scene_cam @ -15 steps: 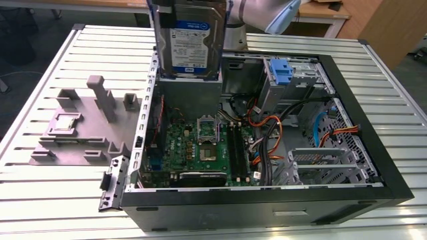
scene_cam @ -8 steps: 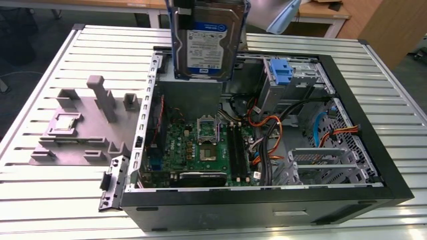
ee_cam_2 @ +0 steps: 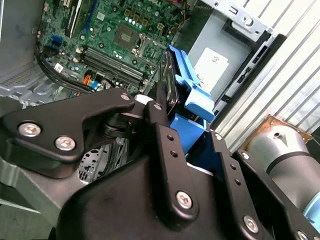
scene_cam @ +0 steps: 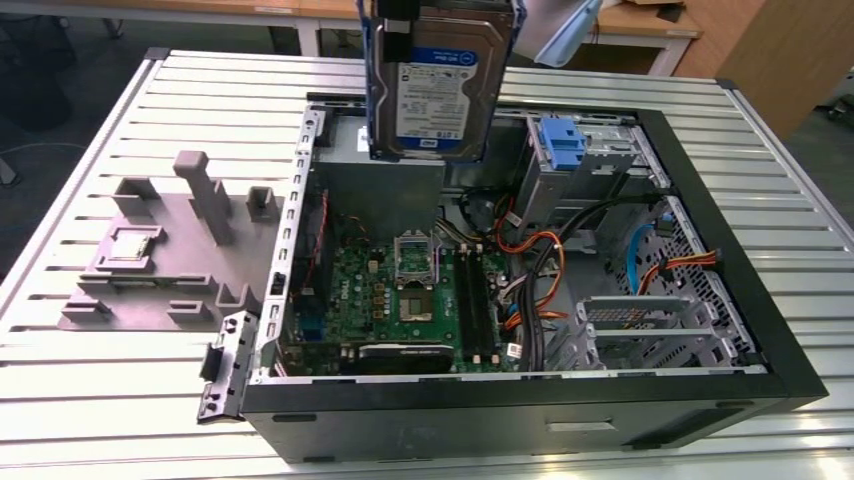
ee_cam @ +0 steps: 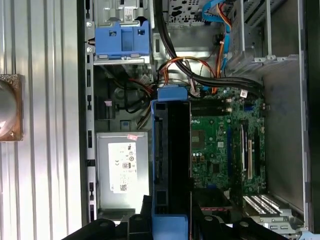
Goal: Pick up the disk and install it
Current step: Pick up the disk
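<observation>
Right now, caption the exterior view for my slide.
Blue-bracketed grey-metal hard drive hangs upright above the open black computer case.

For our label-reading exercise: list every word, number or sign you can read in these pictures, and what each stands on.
None can be read.
Blue-and-white label on the disk: print too small.
White sticker on the power-supply box: print too small.

Matte black gripper (ee_cam_2: 172, 112) built of flat, angular link plates (ee_cam_2: 75, 130), dotted with small holes and pinned with silver round-head screws (ee_cam_2: 184, 200). Fingers (ee_cam_2: 159, 107) narrow, black, straight-edged. Behind these, a smooth grey metal arm tube (ee_cam_2: 285, 155), rounded, ending in a pale blue cap (ee_cam_2: 312, 220).
</observation>
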You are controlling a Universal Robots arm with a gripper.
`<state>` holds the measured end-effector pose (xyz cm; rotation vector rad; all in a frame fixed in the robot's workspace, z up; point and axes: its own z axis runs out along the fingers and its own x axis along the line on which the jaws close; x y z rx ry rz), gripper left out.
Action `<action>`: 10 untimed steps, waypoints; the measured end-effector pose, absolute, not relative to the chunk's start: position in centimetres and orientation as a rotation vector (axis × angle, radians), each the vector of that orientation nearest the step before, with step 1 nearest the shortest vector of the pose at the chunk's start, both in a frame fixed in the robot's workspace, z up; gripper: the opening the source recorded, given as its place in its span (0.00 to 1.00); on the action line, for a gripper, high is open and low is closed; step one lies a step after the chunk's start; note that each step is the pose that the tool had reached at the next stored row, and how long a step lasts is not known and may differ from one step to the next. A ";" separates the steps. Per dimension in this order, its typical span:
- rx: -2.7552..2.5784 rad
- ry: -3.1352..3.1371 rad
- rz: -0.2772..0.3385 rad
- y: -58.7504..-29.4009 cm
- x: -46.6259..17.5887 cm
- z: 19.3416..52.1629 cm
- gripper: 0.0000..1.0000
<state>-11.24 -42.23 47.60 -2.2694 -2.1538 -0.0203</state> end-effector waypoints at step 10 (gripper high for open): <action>-2.271 -2.156 -0.027 -43.2 -11.0 47.4 0.37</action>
